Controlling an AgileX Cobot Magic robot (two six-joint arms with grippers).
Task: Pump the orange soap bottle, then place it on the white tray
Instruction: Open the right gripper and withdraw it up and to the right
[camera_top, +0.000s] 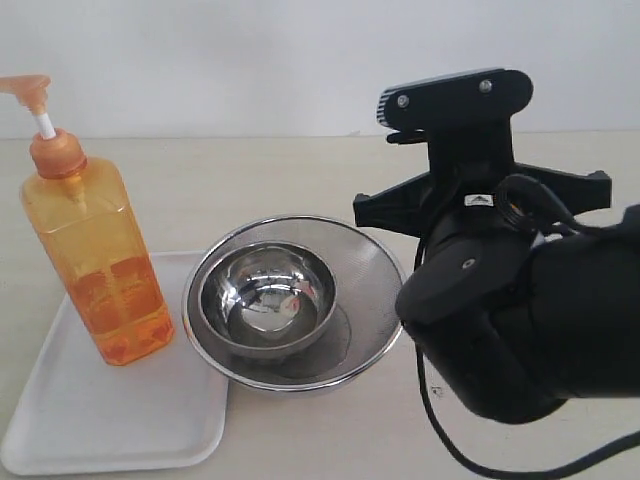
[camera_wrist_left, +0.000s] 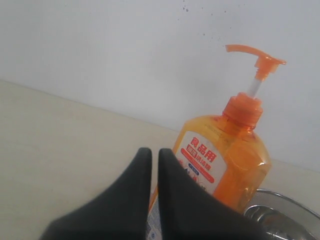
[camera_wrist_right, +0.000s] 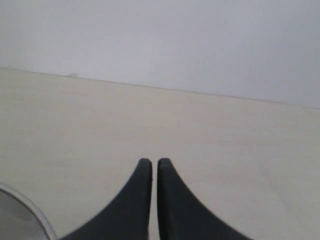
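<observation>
Exterior: high, faced the wall (camera_top: 300, 60) at 12 o'clock; right arm (camera_top: 520, 310) close at 4 o'clock.
Left wrist: low, close to the orange soap bottle (camera_wrist_left: 225, 150).
Right wrist: low, faced the wall.
Shared: steel strainer (camera_top: 370, 270) rim, all three.

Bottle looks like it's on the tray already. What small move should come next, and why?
Probably back the left tool away from the orange soap bottle: the bottle stands upright on the white tray, and this tool and the right tool are shut, holding nothing.
</observation>
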